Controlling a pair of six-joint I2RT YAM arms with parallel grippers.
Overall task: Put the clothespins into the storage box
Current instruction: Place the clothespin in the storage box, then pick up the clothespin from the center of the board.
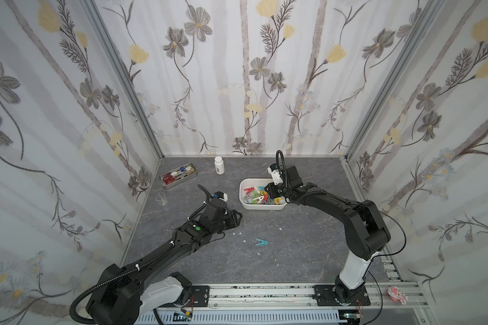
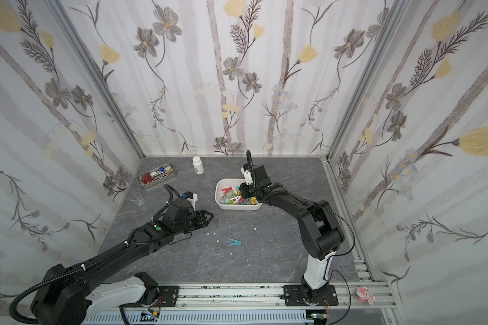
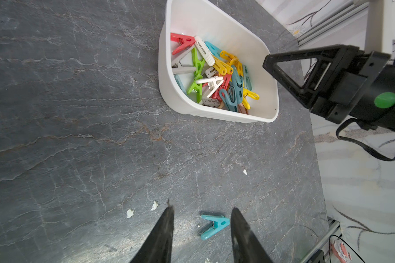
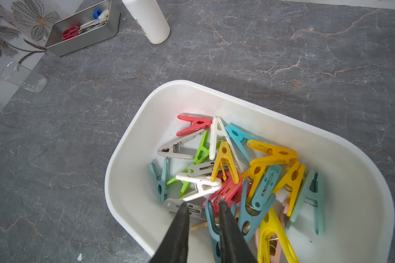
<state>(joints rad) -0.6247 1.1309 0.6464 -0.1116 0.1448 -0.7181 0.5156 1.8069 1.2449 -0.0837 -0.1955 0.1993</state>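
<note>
Starting far out on the left gripper's left side: a metal tray (image 1: 178,176) with red-handled scissors (image 1: 168,178) in it is parked near the back corner of the desk (image 1: 307,261). A small clear cup (image 1: 161,199) is sat a bit closer in, by the side wall. A white bottle (image 1: 219,165) is stood upright well beyond the gripper, by the back wall.

The left gripper (image 3: 202,208) itself is held out over bare desk, fingers (image 3: 167,227) spread a moderate way, with nothing caught between them. One teal clothespin (image 3: 213,224) can be seen lying flat on the desk on its own. In the left wrist view it's framed right between the two fingers. In both top views, though, it's shown off to the gripper's right and nearer the arm bases, not touched by anything. A few white crumbs (image 3: 130,213) are scattered around it.

Further right, the storage box (image 1: 261,207) is set ahead of the left gripper. A jumble of clothespins (image 4: 226,164) is piled inside: red, white, green, grey, yellow, teal. The right gripper (image 4: 203,203) is hung over the box, just above the pile, fingers only a narrow way apart. A dark teal clothespin (image 4: 210,216) is seen in that gap, partly hidden behind one finger; whether it's being touched can't be told. Way back behind the right gripper, a small pink toy (image 1: 396,294) is perched on the metal rail (image 1: 265,292) at the desk's front edge.
</note>
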